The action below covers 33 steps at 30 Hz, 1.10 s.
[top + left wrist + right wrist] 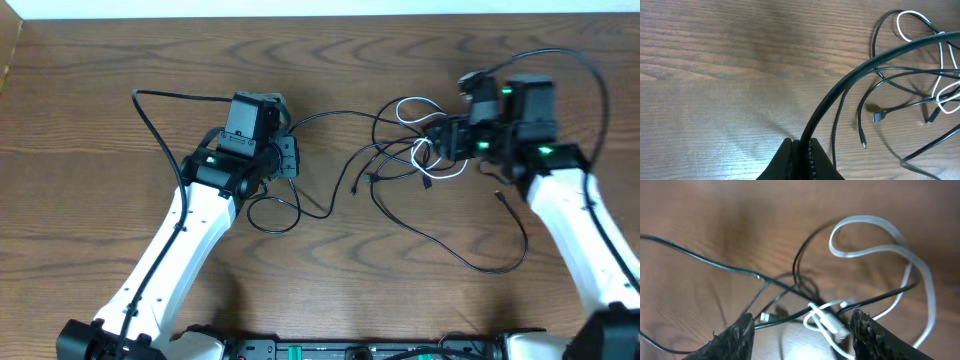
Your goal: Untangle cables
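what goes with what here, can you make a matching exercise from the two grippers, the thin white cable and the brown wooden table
1. left gripper
2. right gripper
3. thin white cable
4. brown wooden table

A. open, one finger on either side of the tangle
B. looped within the tangle
C. shut on a black cable
D. lies under all the cables

Pairs: 1-C, 2-A, 3-B, 4-D

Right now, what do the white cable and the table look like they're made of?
White cable: probably a plastic or rubber jacket, smooth and slightly glossy, bending in soft loops. Table: wood or wood-look laminate, matte brown with visible grain; cannot tell which.
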{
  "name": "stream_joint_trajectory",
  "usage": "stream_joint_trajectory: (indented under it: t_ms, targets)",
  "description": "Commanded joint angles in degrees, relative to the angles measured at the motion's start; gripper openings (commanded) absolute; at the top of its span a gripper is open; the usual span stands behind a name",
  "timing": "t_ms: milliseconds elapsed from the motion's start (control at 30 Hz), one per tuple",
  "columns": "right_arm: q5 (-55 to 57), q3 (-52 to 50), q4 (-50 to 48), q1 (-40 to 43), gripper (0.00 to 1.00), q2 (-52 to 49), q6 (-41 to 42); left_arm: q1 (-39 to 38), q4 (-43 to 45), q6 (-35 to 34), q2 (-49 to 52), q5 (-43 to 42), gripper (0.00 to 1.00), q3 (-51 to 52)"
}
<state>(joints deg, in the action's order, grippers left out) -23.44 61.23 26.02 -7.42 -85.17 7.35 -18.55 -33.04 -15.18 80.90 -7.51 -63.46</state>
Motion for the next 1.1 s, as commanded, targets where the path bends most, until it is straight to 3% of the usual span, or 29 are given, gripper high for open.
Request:
stream_joint_trajectory:
  t_ms: [0, 300, 700, 867, 1067]
  targets:
    - [7.78, 0.57, 2.1, -3.21, 0.58, -2.16, 7.8, -0.2, -0.13, 0.55, 0.44, 0.74, 0.07, -0.52]
    - [18.69, 0.57, 6.97, -7.45, 0.55, -3.72, 16.09, -0.2, -0.07, 0.55, 0.44, 0.74, 0.08, -0.52]
    - [14.69, 0.52, 5.99, -10.25, 0.48, -9.03, 16.41, -0.2, 0.07, 0.55, 0.44, 0.74, 0.08, -0.52]
    - [16.74, 0.52, 1.64, -11.65, 0.52, -11.52, 16.35, -0.2, 0.07, 0.55, 0.44, 0.72, 0.07, -0.52]
    - [17.86, 0.52, -4.68, -12.2, 0.49, -11.67, 16.35, -0.2, 0.07, 0.55, 0.44, 0.72, 0.07, -0.52]
